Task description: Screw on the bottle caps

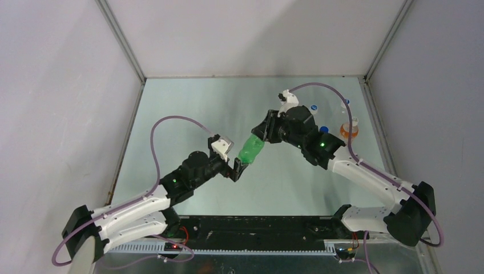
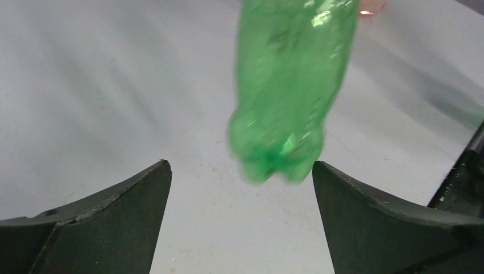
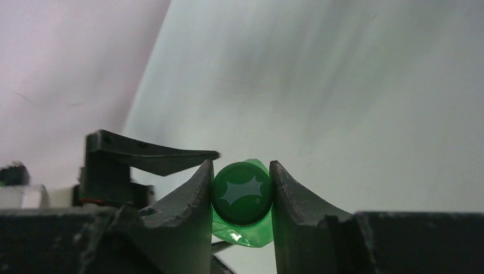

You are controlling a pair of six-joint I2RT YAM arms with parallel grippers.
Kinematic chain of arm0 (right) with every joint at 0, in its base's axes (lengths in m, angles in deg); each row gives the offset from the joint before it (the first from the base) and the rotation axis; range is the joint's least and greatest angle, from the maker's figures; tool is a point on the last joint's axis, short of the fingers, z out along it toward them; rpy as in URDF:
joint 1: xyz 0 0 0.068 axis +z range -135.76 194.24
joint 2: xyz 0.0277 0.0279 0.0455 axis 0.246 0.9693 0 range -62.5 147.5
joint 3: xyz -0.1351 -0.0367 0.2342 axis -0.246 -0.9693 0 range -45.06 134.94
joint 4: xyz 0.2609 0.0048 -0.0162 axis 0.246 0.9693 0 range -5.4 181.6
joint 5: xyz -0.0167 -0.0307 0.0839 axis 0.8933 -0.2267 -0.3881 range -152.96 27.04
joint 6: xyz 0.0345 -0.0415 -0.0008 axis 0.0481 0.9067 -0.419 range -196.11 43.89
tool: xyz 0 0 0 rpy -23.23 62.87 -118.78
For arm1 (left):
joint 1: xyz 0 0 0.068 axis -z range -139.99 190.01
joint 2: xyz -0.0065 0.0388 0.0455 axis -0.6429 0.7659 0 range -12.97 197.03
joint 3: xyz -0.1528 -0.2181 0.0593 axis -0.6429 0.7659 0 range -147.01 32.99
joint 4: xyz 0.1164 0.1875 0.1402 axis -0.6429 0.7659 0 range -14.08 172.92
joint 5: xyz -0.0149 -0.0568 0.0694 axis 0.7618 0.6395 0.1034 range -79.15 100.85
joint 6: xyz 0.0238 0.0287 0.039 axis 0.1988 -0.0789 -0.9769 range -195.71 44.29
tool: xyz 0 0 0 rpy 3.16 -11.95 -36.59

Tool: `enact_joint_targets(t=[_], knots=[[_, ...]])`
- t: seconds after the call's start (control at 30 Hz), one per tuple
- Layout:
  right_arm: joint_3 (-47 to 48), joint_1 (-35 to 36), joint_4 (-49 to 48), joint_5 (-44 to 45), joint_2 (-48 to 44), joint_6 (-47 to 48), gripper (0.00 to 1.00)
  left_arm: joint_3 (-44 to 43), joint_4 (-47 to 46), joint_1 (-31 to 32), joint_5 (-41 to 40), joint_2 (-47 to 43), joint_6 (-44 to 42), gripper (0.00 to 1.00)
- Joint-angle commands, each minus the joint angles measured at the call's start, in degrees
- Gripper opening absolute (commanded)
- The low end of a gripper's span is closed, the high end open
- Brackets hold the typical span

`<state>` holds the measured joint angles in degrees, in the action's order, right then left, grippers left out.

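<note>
A green plastic bottle point(image 1: 251, 149) hangs tilted in the air above the table, between my two arms. My right gripper point(image 1: 266, 132) is shut on the green cap point(image 3: 242, 193), which sits on the bottle's neck; the green bottle point(image 3: 251, 231) shows behind the cap. My left gripper point(image 1: 238, 169) is open at the bottle's lower end. In the left wrist view the bottle's base point(image 2: 278, 162) is blurred, lies between my open fingertips and is nearer the right finger point(image 2: 365, 217). A solid blue cap point(image 1: 324, 129) and a white-and-blue cap point(image 1: 314, 107) lie behind my right arm.
A clear bottle with orange liquid point(image 1: 349, 130) stands at the back right near the side wall. Grey walls close the table on the left, back and right. One finger of my left gripper point(image 3: 154, 157) shows in the right wrist view.
</note>
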<state>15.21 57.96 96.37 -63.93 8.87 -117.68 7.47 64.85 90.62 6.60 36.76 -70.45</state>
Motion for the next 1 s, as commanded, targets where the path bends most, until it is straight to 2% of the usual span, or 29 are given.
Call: enact_joint_targets(t=[0.0, 0.13, 0.23, 0.4, 0.63, 0.97], knots=[[-1.5, 1.6, -3.0, 8.8, -4.8, 23.4, 0.0, -3.9, 7.9, -0.3, -8.1, -3.8, 2.4, 1.0], [-6.8, 2.7, -7.9, 14.2, -7.2, 34.2, 0.0, -4.8, 14.9, -4.1, -11.7, -8.6, 5.7, 1.0], [-10.3, 2.7, -11.9, 17.0, -7.7, 36.3, 0.01, -4.8, 18.3, -8.3, -13.8, -12.0, 8.8, 1.0], [-18.9, 2.8, -20.4, 22.3, -7.4, 36.8, 0.0, -3.3, 20.8, -15.2, -16.4, -17.7, 8.9, 1.0], [-24.0, 2.9, -26.3, 25.7, -5.1, 35.7, 0.0, -0.5, 18.4, -16.7, -20.8, -19.6, 7.4, 1.0], [-28.4, 1.6, -30.8, 26.7, -2.7, 28.3, 0.03, 0.5, 16.1, -16.8, -20.7, -18.7, 6.7, 1.0]])
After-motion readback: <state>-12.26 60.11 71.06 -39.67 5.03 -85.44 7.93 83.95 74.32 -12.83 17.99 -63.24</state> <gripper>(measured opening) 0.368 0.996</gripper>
